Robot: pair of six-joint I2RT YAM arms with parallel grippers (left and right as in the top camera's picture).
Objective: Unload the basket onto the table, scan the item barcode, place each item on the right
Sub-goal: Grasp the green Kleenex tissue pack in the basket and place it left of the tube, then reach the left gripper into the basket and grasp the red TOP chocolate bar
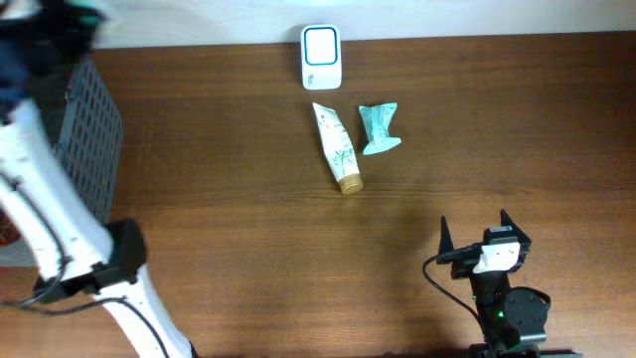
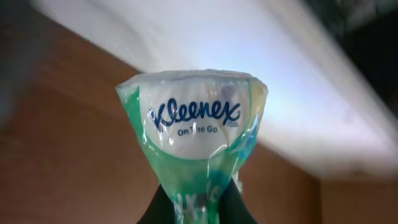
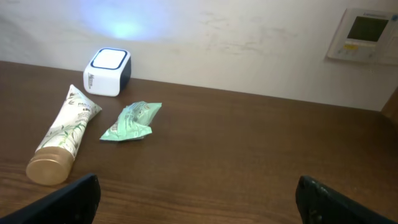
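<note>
My left gripper (image 2: 198, 208) is shut on the pinched lower end of a green and white Kleenex tissue pack (image 2: 196, 124), which stands up in front of the left wrist camera. In the overhead view that arm's end (image 1: 50, 35) is a blur at the top left. The white scanner (image 1: 321, 55) with its blue-lit face (image 3: 107, 71) stands at the table's far edge. My right gripper (image 1: 475, 237) rests open near the front right, its jaws (image 3: 199, 205) wide apart over bare wood.
A cream tube with a gold cap (image 1: 337, 147) (image 3: 59, 140) and a second green pack (image 1: 379, 128) (image 3: 132, 121) lie just in front of the scanner. A grey mesh basket (image 1: 91, 134) stands at the left edge.
</note>
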